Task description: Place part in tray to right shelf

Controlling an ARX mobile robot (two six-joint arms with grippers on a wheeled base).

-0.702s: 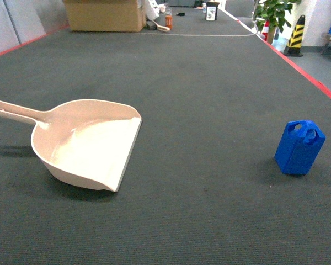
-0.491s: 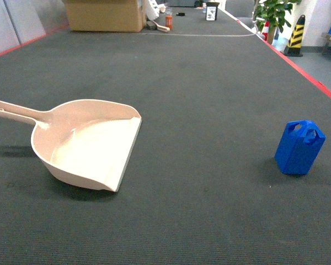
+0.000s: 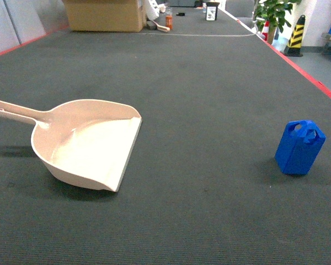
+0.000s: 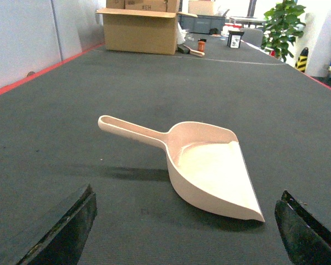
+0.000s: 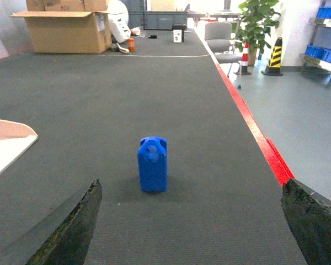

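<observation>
Part [image 3: 299,147]: upright on bench [image 3: 209,83], at 3 o'clock, well apart from tray.
Tray [image 3: 88,143]: empty, handle toward 9 o'clock.
Left hand [image 4: 182,232]: spread.
Right hand [image 5: 193,221]: spread, holding nothing.

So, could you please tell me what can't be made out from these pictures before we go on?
- Tray: head view, the handle's end is cut off by the left edge.
- Part: right wrist view, end-on, so its far side is hidden.
- Right shelf: only blue crates at the right wrist view's edge show; too small and cropped to judge.
- Both pincers: absent from the head view; only finger tips show in the wrist views' corners.
</observation>
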